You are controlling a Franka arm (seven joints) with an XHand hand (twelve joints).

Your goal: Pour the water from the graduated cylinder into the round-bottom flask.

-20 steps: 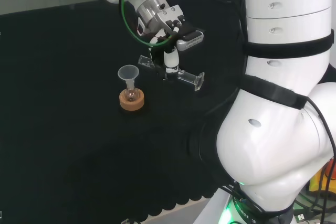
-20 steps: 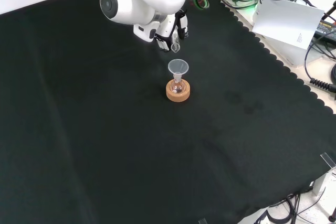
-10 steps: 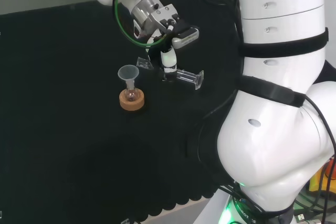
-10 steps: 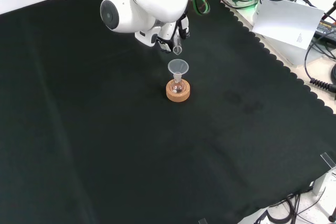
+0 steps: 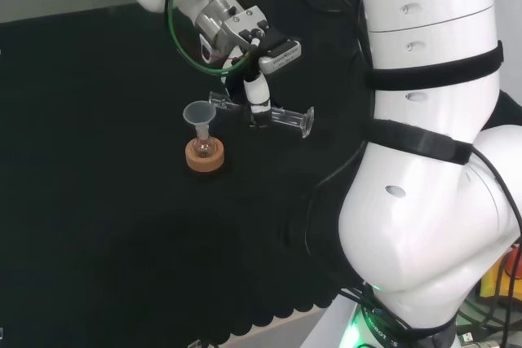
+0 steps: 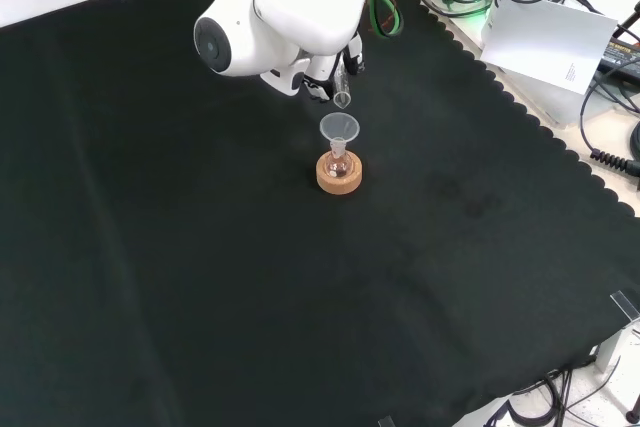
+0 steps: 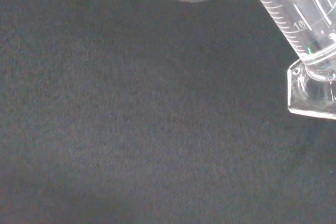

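A small round-bottom flask sits in a cork ring with a clear funnel in its neck. In the front view the flask and funnel stand mid-cloth. My hand is shut on a clear graduated cylinder, which lies nearly level above the cloth. Its mouth hangs just right of the funnel's rim in the head view; its foot points right. From the front, the cylinder's mouth sits just above the funnel. Up close, the cylinder's scale and foot show over bare cloth.
The arm's white links rise at the right of the head view, and a white link covers most of the hand from the front. Cables and a white sheet lie beyond the cloth's scalloped edge at the front view's upper right.
The hand has carried the cylinder left in the head view, toward the funnel. The mouth now reaches the funnel's rim. Flask and cork ring have not moved.
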